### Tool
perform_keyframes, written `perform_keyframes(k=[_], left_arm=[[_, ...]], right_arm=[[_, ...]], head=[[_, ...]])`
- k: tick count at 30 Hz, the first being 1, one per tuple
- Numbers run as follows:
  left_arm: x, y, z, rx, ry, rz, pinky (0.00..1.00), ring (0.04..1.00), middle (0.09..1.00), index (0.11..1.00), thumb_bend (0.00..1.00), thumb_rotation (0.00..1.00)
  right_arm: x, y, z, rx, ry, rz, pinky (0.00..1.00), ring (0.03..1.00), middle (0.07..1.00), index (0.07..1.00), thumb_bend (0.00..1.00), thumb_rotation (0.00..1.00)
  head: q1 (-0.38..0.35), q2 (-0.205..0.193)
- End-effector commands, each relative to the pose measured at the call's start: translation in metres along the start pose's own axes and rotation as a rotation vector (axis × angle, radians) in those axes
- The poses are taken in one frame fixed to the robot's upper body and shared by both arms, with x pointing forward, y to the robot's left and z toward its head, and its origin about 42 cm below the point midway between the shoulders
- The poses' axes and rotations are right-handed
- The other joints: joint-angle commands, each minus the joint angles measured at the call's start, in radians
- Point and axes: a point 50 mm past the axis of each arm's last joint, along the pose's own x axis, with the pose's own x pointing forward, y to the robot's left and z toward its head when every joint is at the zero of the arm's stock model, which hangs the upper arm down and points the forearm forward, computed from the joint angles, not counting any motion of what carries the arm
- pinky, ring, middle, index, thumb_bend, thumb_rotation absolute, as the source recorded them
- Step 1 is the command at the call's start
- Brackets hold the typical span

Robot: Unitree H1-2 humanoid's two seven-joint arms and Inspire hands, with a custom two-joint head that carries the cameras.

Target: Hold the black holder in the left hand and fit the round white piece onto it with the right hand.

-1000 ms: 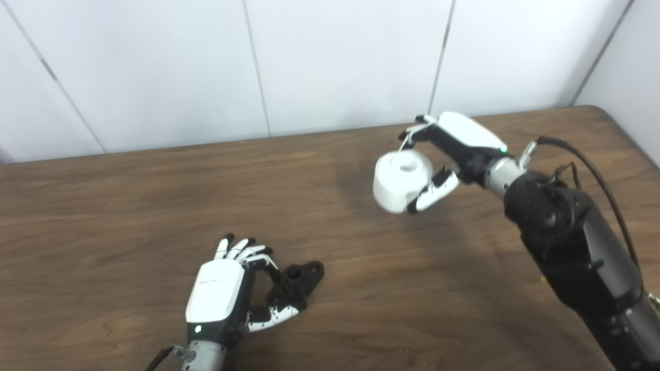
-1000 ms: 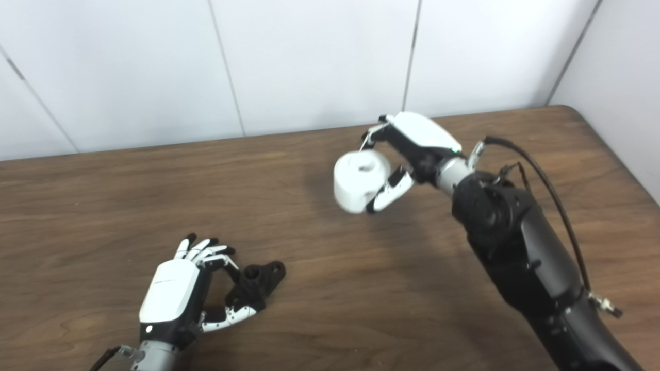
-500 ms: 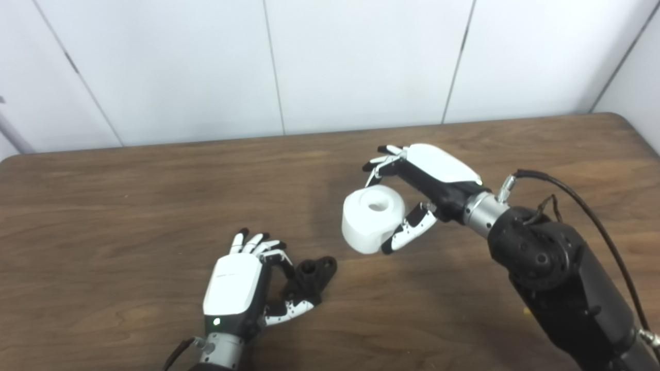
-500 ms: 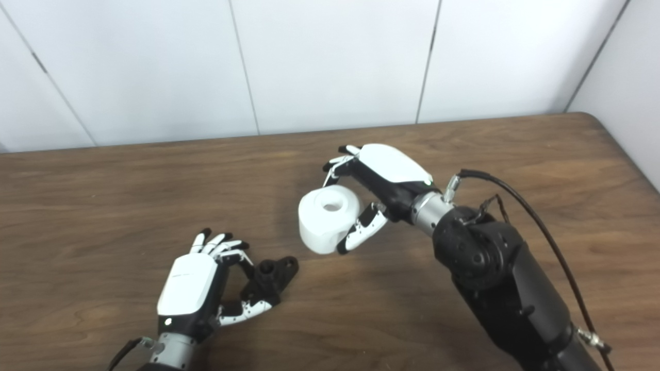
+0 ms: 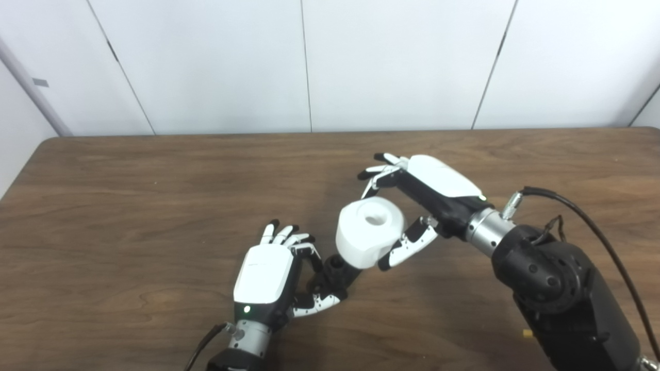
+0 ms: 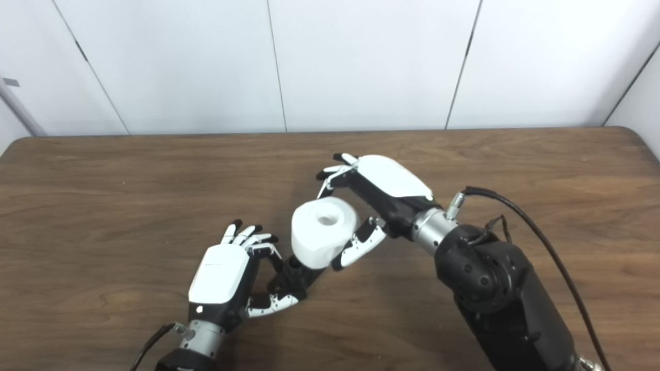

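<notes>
White piece over holder, not seated.
My left hand (image 5: 264,278) gripped the black holder (image 5: 334,274) low on the table (image 5: 129,206), fingers + thumb round it. My right hand (image 5: 428,193) clasped the round white piece (image 5: 369,232), w/ its lower edge overlapping the holder's top; contact unclear.

One black holder (image 5: 336,273), one round white piece (image 5: 368,232), two hands, one table (image 5: 129,206).
</notes>
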Motion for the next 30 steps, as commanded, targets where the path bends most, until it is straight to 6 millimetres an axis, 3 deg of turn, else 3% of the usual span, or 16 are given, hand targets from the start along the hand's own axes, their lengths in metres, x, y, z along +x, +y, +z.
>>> perform_keyframes(k=[1, 13, 30], left_arm=[[-0.002, -0.013, 0.003, 0.026, -0.005, -0.059, 1.00, 0.895, 0.784, 0.485, 0.52, 0.06], [-0.001, -0.012, 0.004, 0.024, 0.002, -0.056, 1.00, 0.894, 0.782, 0.484, 0.52, 0.06], [-0.002, -0.011, 0.005, 0.021, 0.002, -0.060, 1.00, 0.897, 0.783, 0.484, 0.52, 0.05]], right_arm=[[0.002, -0.016, 0.015, -0.053, -0.083, -0.058, 1.00, 0.990, 0.855, 0.481, 0.53, 0.14], [0.009, 0.001, 0.014, -0.034, -0.075, -0.020, 1.00, 0.995, 0.850, 0.482, 0.53, 0.14], [0.021, 0.007, 0.017, -0.035, -0.085, -0.023, 1.00, 1.000, 0.849, 0.482, 0.52, 0.14]], head=[[0.003, 0.002], [-0.002, 0.004], [-0.009, 0.006]])
